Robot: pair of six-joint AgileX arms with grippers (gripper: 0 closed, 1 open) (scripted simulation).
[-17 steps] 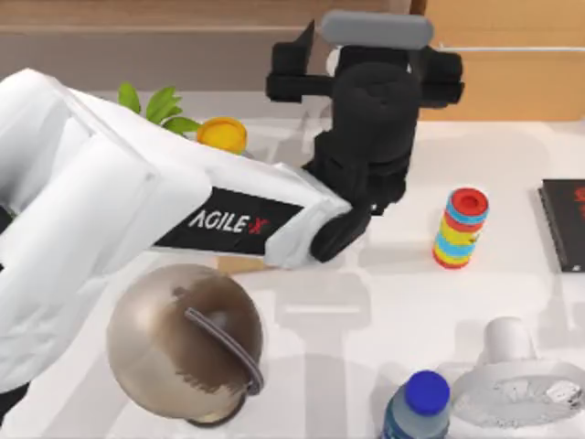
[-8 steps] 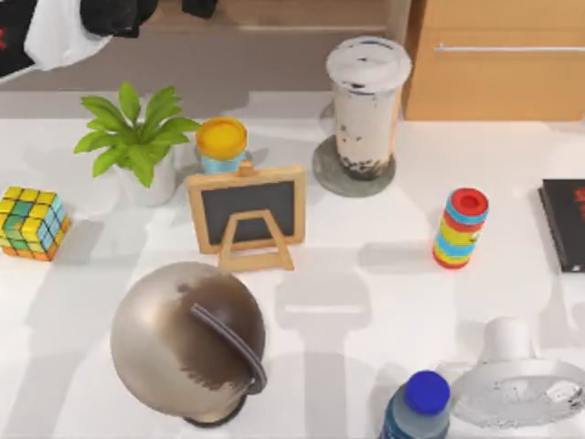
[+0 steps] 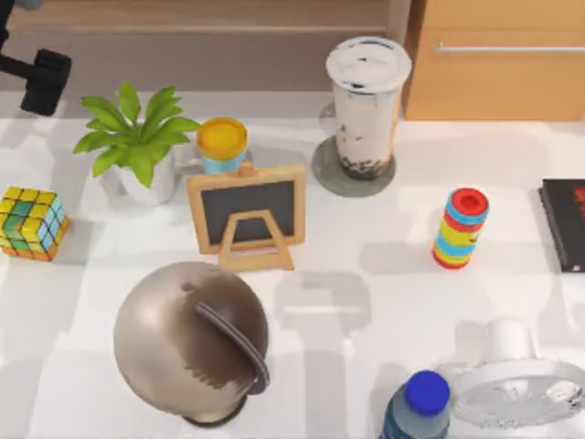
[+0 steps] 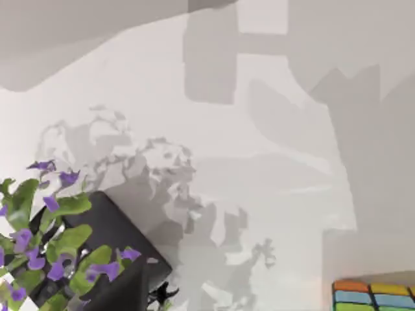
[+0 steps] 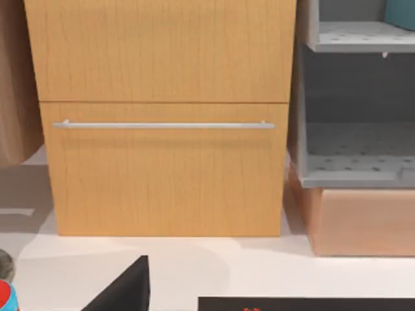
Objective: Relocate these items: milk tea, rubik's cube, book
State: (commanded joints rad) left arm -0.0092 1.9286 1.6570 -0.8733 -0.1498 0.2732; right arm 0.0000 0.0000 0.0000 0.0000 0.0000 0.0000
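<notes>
a: position of the milk tea?
b: the milk tea (image 3: pixel 367 105) stands upright on a round grey coaster (image 3: pixel 331 176) at the back of the table (image 3: pixel 366 302), just left of the wooden cabinet (image 3: pixel 498 64). white lid on, dark pearls at the base.

a: rubik's cube?
b: the rubik's cube (image 3: pixel 32 223) sits at the table's left edge, left of the potted plant (image 3: pixel 137 142) and apart from it. its top edge also appears in the left wrist view (image 4: pixel 373 295), near a purple-flowered plant (image 4: pixel 58 253) in a dark pot.

a: left gripper?
b: the left gripper (image 3: pixel 32 73) is at the top view's far left corner, above the back edge of the table and well apart from the cube. jaw state: cannot tell.

a: right arm?
b: a dark finger (image 5: pixel 126 288) shows in the right wrist view, facing the cabinet drawer (image 5: pixel 162 168). jaw state: cannot tell.

a: other items?
b: small chalkboard easel (image 3: pixel 247 215) at centre, yellow-capped jar (image 3: pixel 222 144) just behind it, globe (image 3: pixel 192 343) in front, striped cylinder (image 3: pixel 460 229) to the right, black book (image 3: pixel 564 224) at the right edge, blue-capped bottle (image 3: pixel 416 410) and white fan (image 3: pixel 516 389) at the front.
</notes>
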